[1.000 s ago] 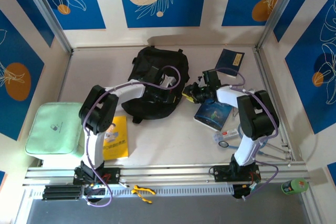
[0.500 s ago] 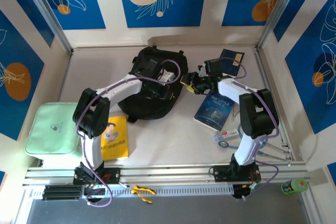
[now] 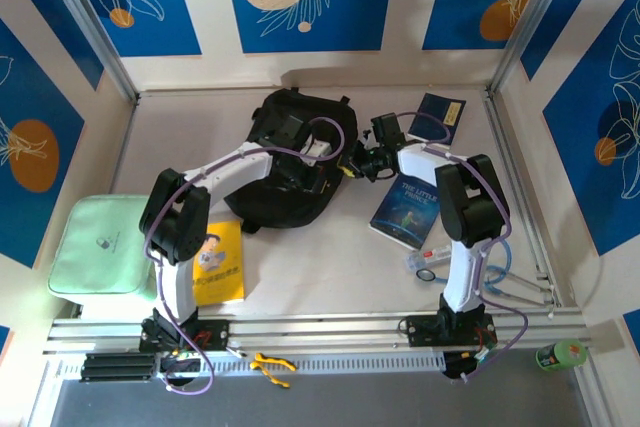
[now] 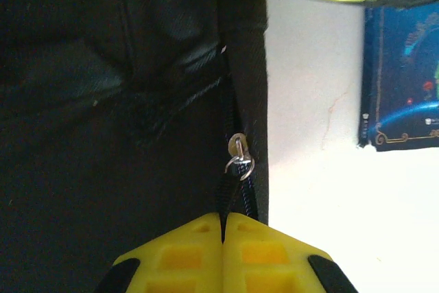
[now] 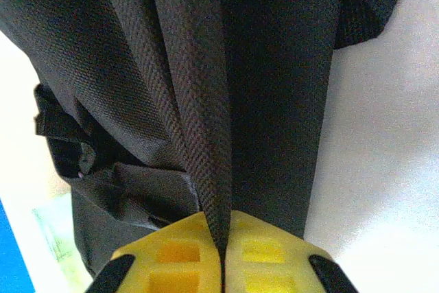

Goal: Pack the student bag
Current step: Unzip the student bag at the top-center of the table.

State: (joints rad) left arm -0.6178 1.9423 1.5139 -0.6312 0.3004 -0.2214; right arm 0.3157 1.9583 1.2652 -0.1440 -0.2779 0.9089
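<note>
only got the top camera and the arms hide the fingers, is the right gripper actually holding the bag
observer: Yes. In the right wrist view the right gripper is shut on a fold of the student bag fabric.
operator: ok and the left one
observer: In the left wrist view the left gripper is shut on what looks like a dark zip pull cord, which hangs from a small metal ring on the bag's zip.
</note>
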